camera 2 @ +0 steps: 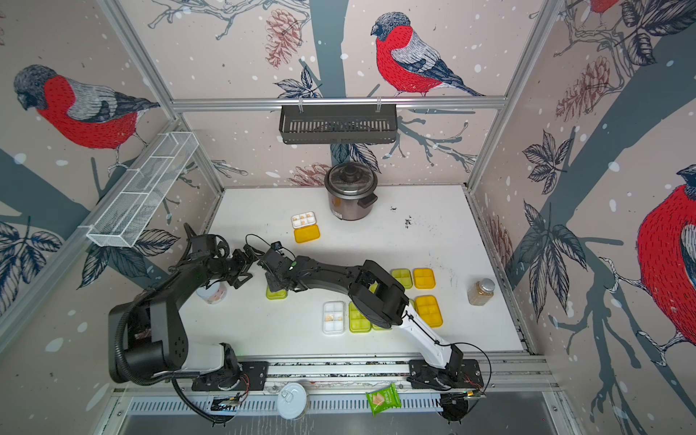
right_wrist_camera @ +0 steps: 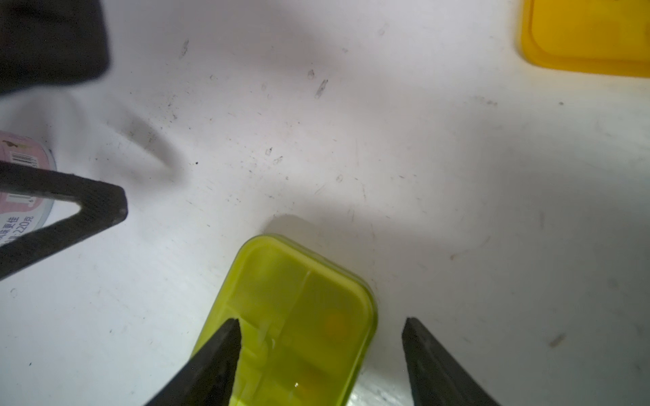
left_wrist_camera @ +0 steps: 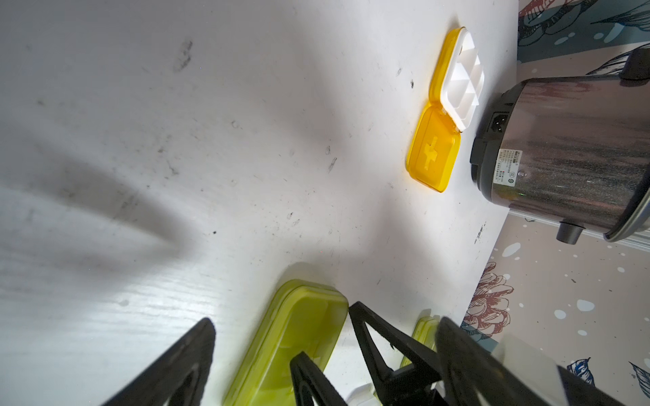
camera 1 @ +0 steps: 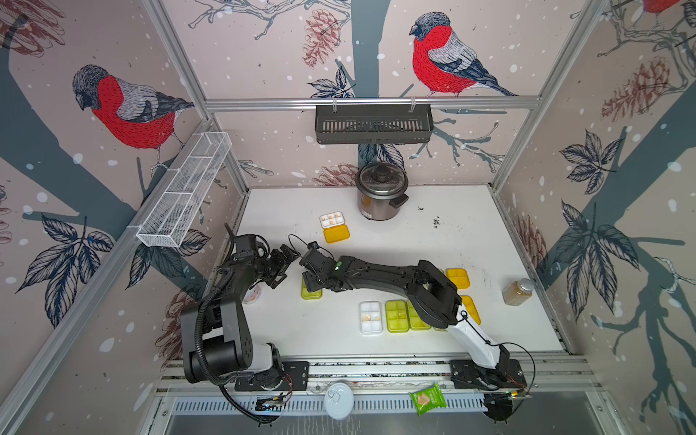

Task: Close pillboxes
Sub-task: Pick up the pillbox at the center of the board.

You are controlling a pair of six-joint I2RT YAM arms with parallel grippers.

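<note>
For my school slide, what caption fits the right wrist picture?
Open right gripper above a green pillbox on the white table.

Lime-green lidded plastic pillbox (camera 1: 312, 293): mostly hidden under black right arm (camera 1: 376, 273) in both top views; runs off the right wrist picture's edge.
Row of lime-green pillboxes (camera 1: 396, 316): far end covered by the arm's elbow, count unclear.
Pink-labelled round can (right_wrist_camera: 19, 207): cut by the right wrist picture's edge.
Orange-yellow translucent lid (right_wrist_camera: 587, 35): only a corner in frame there.
</note>
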